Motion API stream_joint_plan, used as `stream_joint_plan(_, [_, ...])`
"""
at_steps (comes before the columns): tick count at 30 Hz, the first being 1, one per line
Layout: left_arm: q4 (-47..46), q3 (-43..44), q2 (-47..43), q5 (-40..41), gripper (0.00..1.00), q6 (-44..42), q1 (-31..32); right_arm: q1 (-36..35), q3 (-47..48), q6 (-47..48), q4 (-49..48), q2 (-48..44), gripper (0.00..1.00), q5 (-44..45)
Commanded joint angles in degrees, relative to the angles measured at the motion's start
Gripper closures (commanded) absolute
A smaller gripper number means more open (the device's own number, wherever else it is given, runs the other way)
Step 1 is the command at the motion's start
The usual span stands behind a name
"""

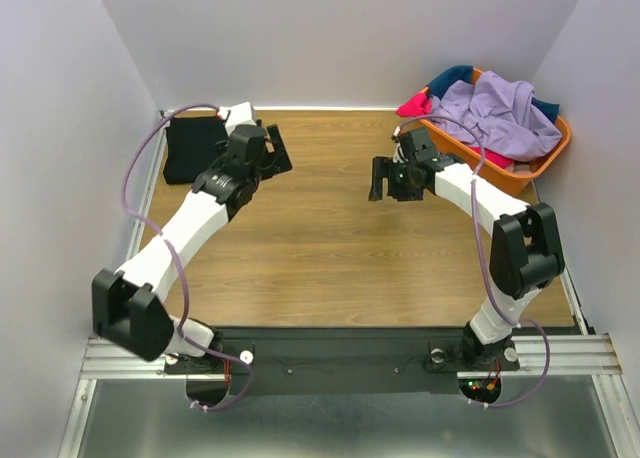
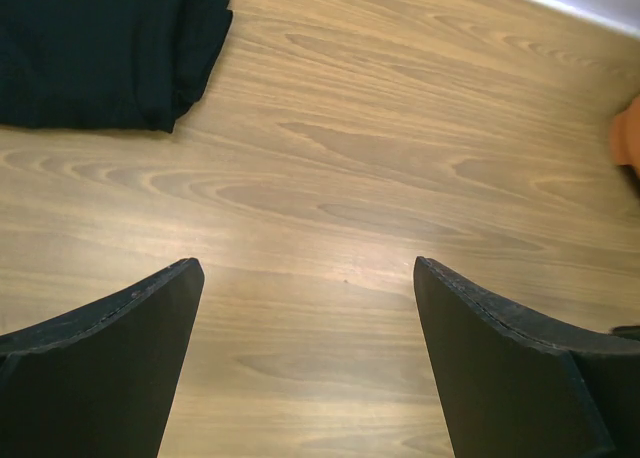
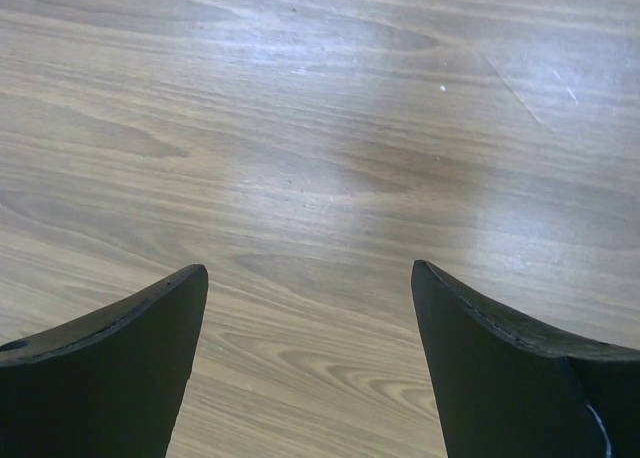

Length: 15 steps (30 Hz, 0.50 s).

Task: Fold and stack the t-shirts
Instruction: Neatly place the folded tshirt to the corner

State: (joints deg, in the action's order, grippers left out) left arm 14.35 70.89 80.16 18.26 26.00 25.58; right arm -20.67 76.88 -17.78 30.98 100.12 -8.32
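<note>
T-shirts: a black shirt (image 1: 193, 150) lies folded flat at the far left corner of the table (image 1: 330, 248). A lavender shirt (image 1: 500, 113), a pink-red shirt (image 1: 415, 105) and a teal shirt (image 1: 450, 76) are heaped in the orange basket (image 1: 545, 163) at far right. The table is wood-grained, enclosed by pale walls (image 1: 330, 38). The left gripper (image 2: 305, 268) and right gripper (image 3: 308, 273) hover over bare wood, fingers spread, holding nothing.

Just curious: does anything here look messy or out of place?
Only the orange basket, far right: a lavender shirt, a pink-red shirt and a teal shirt are heaped in it unfolded, the pink-red one drooping over its rim. The black shirt lies folded, far left.
</note>
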Motion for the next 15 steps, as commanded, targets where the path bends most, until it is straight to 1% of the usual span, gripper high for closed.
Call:
stream_joint_plan(1, [-3.4,-4.8,-7.1,2.3,0.01,4.0,0.6,0.3,-2.5,-1.5,-6.2,-4.0,0.12,2.5])
stream_joint_plan(7, [-3.3,-6.3,-9.7,3.4,0.01,4.1,0.8,0.2,-5.6,-1.7,-8.2,-8.1,0.12,3.6])
stream_joint_plan(15, [-3.4,-5.7,-9.1,4.4,0.01,3.6,1.0,0.3,-7.4,-2.3,-8.9,-10.6,0.12,3.9])
